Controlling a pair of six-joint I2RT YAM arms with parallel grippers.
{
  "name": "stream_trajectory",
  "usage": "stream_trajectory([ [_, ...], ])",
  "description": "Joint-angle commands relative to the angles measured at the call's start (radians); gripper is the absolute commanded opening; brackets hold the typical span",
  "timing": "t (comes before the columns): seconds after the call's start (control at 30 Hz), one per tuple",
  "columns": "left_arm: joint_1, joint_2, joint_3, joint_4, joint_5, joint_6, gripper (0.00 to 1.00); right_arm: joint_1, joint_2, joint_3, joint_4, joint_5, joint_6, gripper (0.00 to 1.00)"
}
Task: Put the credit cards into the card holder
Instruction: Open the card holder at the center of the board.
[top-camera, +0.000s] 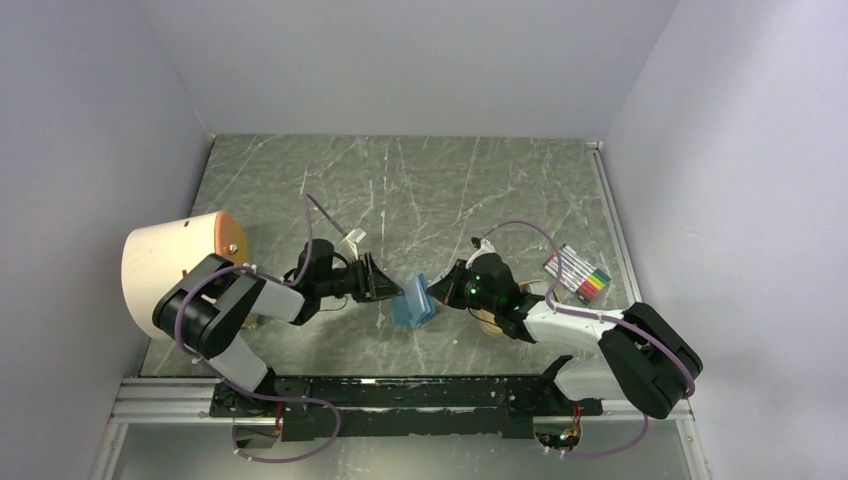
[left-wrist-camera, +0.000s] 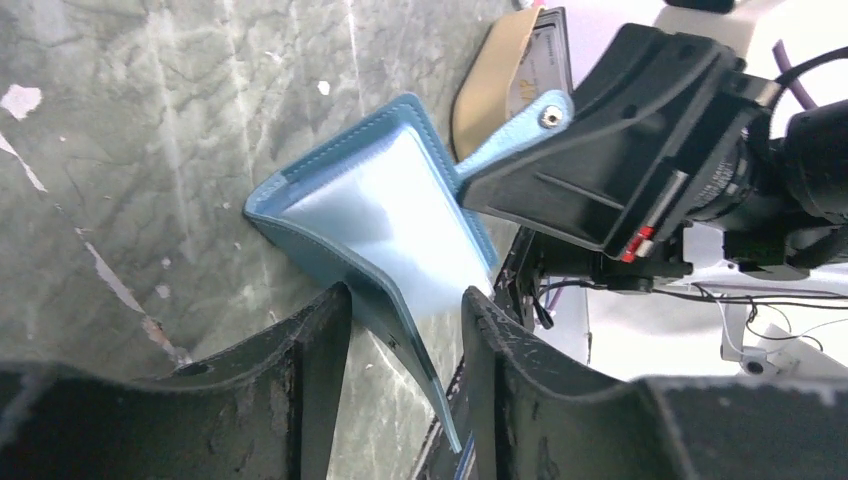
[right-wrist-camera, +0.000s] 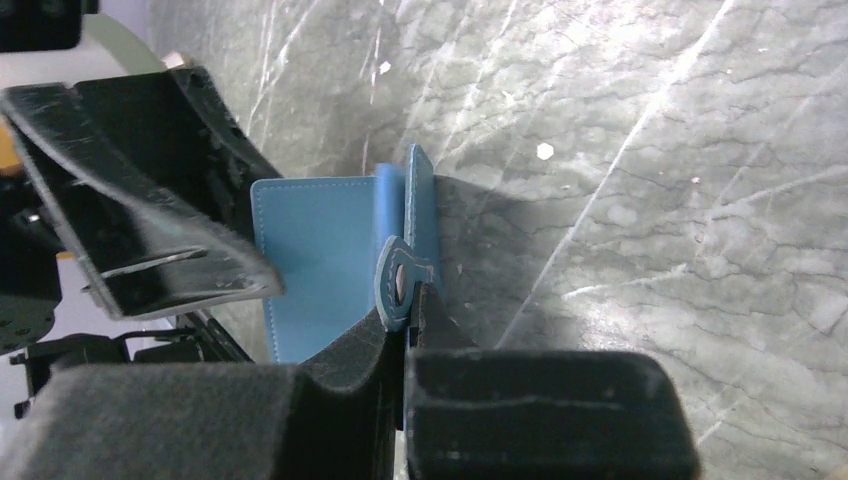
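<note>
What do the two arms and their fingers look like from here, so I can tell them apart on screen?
The left arm and right arm both have black joints, pale grey links and a looping purple cable. The right wrist shows green lights. The fingers are broad, matte black and scuffed.

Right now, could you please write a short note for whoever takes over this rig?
Left gripper: open, fingers astride one flap of the teal-blue folding card holder.
Right gripper: shut on its snap tab.
Holder stands on edge on the grey marble-look table, spread open in a V.
Done: holder opened. Left: every card; I cannot make out the credit cards in any view, so locate them first.
</note>
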Motion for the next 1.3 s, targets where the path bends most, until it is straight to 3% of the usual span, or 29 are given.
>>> stream_trajectory([
  [0.0, 0.007, -0.066, -0.025, 0.032, 0.015, 0.018, 0.52, 0.004, -0.020, -0.014, -0.023, 0.041, 0.005, 0.00],
  [0.07, 0.007, -0.100, -0.031, -0.049, -0.018, 0.061, 0.54, 0.004, -0.025, -0.008, -0.029, 0.043, 0.002, 0.00],
  [0.23, 0.007, -0.128, -0.036, -0.015, 0.004, 0.056, 0.55, 0.003, -0.060, -0.013, -0.029, 0.045, 0.004, 0.00],
  [0.4, 0.007, -0.082, -0.034, 0.028, 0.033, 0.046, 0.47, 0.007, -0.109, -0.005, -0.056, 0.050, -0.001, 0.00],
  [0.77, 0.007, 0.060, -0.087, 0.426, 0.114, -0.131, 0.55, 0.009, -0.096, -0.001, -0.055, 0.050, 0.005, 0.00],
  [1.03, 0.007, 0.148, -0.102, 0.572, 0.117, -0.200, 0.46, 0.008, -0.053, 0.003, -0.033, 0.036, 0.039, 0.00],
  [1.27, 0.008, 0.168, -0.109, 0.576, 0.107, -0.186, 0.55, 0.013, -0.084, -0.010, -0.015, 0.043, 0.044, 0.00],
])
